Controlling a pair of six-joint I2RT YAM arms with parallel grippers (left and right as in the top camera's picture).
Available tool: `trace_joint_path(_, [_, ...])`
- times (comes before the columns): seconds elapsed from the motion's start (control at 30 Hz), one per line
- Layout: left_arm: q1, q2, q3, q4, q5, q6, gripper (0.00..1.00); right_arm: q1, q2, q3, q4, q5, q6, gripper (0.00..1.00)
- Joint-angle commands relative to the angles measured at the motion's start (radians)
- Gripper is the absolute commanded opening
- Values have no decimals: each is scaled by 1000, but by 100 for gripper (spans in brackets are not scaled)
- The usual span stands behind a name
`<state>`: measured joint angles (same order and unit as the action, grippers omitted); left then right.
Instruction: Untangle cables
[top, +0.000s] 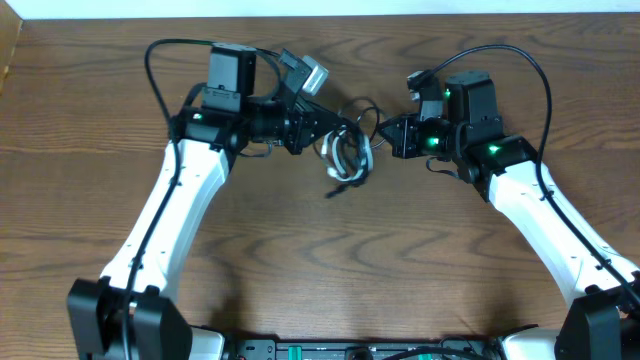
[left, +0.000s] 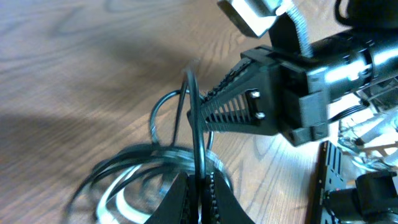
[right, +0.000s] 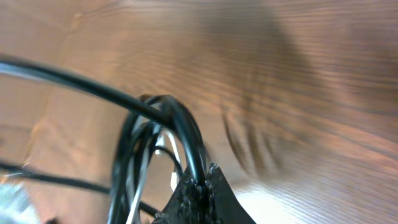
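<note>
Near the far edge of the table (top: 300, 270): the cables (top: 350, 150) are hanging in one knotted bundle between the two grippers, with a strip of bare wood behind them.
Left gripper (top: 337, 133): it is clamping tight on a black cable (left: 194, 118), which is rising straight out of its closed fingertips in the left wrist view.
Right gripper (top: 386, 134): it is clenching a black loop (right: 186, 134) at the bundle's right side, with its ribbed fingers (left: 227, 106) pointing toward the left gripper, just beside the pinched strand.
White cable (top: 346, 160): it is coiling inside the black loops and hanging above the wood.
Loose end: one black tail is trailing out of the bundle toward the near side.
Open room: bare wood is spreading wide on the near side, between the two white forearms.
Edges: the far edge is running close behind both wrists, and the left edge is showing at the far left corner, well apart from the bundle.
</note>
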<state>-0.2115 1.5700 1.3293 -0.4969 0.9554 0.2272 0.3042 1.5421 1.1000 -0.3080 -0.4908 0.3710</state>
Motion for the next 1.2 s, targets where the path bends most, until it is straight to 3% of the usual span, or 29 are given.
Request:
trace_joint_path(0.0, [40, -42, -5, 5, -32, -35, 7, -7, -18, 16, -28, 209, 11, 1])
trace_joint_path(0.2, [104, -44, -5, 2, -114, -146, 7, -9, -18, 16, -63, 283, 26, 1])
trace_joint_path(0.57, [141, -40, -5, -75, -142, -158, 8, -9, -18, 16, -53, 275, 42, 1])
trace_joint_path(0.67, [141, -38, -5, -101, -212, -158, 8, -9, -18, 16, -16, 141, -18, 1])
trace_joint_path(0.83, [141, -38, -5, -129, -302, -158, 8, -9, -18, 16, 115, -330, -264, 1])
trace_joint_path(0.93, [141, -38, -5, -133, -301, -159, 8, -10, -18, 16, 216, -475, -257, 1])
trace_joint_path(1.17, [140, -38, -5, -153, -229, -159, 8, -35, -18, 16, 419, -540, -134, 1])
